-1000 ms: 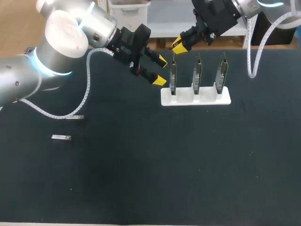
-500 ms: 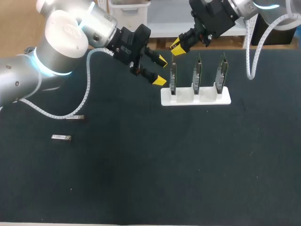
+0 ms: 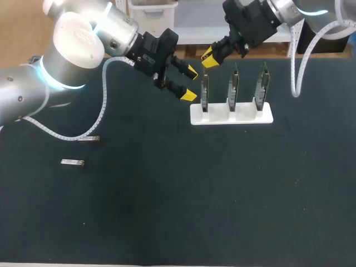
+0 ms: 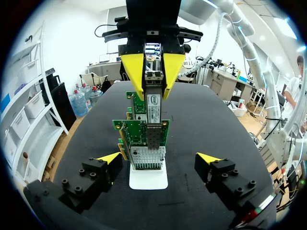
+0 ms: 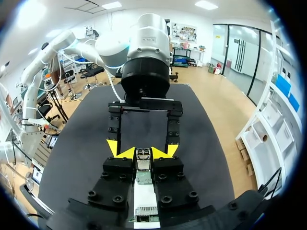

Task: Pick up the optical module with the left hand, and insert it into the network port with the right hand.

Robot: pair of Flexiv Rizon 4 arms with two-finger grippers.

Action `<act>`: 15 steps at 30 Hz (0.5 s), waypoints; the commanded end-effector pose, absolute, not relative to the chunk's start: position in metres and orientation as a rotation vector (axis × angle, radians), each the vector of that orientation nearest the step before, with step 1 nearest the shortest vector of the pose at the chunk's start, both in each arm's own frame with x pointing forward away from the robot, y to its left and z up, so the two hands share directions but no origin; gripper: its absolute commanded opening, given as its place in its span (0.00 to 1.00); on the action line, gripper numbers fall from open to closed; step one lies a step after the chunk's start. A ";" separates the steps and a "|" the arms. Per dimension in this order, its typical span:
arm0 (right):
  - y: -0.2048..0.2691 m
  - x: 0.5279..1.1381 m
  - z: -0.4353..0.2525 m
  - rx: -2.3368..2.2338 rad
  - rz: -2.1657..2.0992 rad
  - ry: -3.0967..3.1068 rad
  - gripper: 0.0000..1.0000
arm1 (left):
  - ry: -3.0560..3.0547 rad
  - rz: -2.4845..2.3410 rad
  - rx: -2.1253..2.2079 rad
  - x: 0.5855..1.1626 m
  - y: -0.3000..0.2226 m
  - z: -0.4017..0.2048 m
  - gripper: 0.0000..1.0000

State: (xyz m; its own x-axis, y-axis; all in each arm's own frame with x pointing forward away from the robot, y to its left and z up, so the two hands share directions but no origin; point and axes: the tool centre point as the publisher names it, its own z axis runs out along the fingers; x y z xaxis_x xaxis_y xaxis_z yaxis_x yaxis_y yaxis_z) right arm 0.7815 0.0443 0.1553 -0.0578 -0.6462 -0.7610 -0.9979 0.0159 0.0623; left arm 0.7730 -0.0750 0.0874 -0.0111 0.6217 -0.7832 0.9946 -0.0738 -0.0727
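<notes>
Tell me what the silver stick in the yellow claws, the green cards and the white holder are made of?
The optical module looks like bare metal: silvery, dull sheen. The green cards look like circuit board, glossy with small mounted parts. The white holder is probably matt plastic, evenly white.

- Optical module [image 5: 142, 165]: slim silver bar, upright, clamped between right gripper [image 3: 207, 57] tips, over leftmost card, upper centre.
- Network cards [image 3: 233, 89]: three, green, upright in white stand [image 3: 231, 115], upper right-centre.
- Spare modules [image 3: 72, 162]: two, lying flat, left.

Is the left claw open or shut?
Open. The left gripper has its yellow tips wide apart, holding nothing between them.
</notes>
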 end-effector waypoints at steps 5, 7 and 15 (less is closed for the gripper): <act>0.044 0.779 0.156 -1.669 0.855 1.764 1.00 | 1.680 -0.923 1.749 0.775 -0.075 0.087 1.00; 0.044 0.778 0.158 -1.668 0.842 1.757 1.00 | 1.680 -0.923 1.749 0.775 -0.075 0.087 1.00; 0.045 0.778 0.173 -1.615 0.885 1.727 1.00 | 1.680 -0.923 1.749 0.775 -0.075 0.087 1.00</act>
State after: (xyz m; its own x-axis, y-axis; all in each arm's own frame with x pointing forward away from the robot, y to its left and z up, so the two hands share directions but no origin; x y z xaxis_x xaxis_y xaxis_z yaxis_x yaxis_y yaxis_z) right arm 0.7809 0.0505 0.1735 -0.0719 -0.5996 -0.7971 -0.9973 0.0313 0.0664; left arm 0.7731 -0.0750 0.0873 -0.0112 0.6217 -0.7832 0.9946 -0.0738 -0.0727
